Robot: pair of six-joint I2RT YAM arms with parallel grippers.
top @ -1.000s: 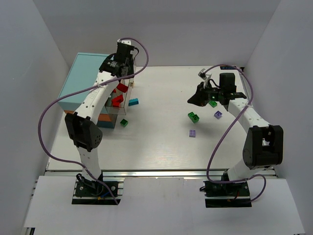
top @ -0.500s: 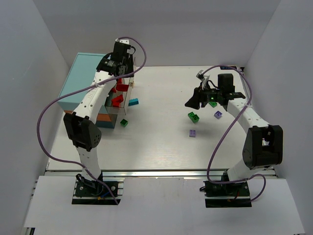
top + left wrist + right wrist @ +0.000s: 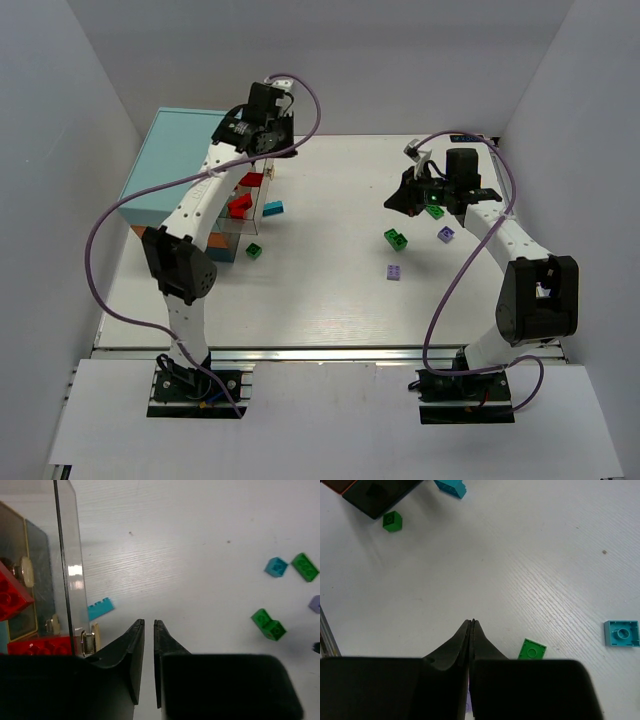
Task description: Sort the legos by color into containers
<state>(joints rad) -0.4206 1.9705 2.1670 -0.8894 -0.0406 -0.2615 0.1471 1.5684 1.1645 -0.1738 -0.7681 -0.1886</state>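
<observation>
From above, the white surface (image 3: 320, 300) holds scattered legos (image 3: 396, 239). Red legos (image 3: 240, 207) lie in the clear drawer (image 3: 232, 238), under the high-arched left arm; the right arm reaches inward.

Left wrist: the left fingers (image 3: 136, 650) are a sliver apart and empty, beside the drawer wall.

Right wrist: the right fingers (image 3: 456, 645) are pressed together and empty, near a green lego (image 3: 532, 650). They should probably open wide, then descend squarely over it.
</observation>
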